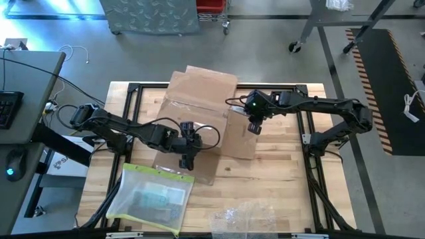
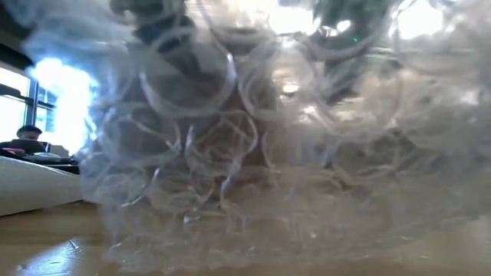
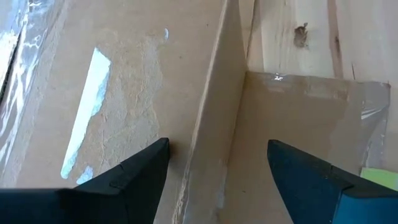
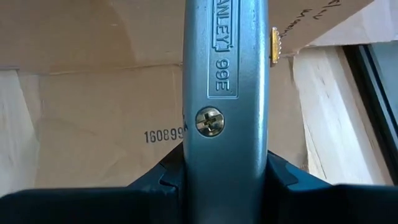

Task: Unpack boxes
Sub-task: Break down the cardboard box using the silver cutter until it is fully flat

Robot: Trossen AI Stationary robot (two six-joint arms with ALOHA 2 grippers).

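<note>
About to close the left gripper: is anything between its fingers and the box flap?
Nothing visible is. In the left wrist view the left gripper is open, with the upright edge of the box flap in the gap between the fingers and only cardboard around it. The right gripper holds a utility knife over the box.

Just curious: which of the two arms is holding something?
The right tool, above the cardboard box, grips a grey metal utility knife. The left tool is open, straddling a flap edge.

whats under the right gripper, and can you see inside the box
Under the right gripper, shut on a grey utility knife, lies the brown cardboard box. Its contents are hidden by cardboard.
</note>
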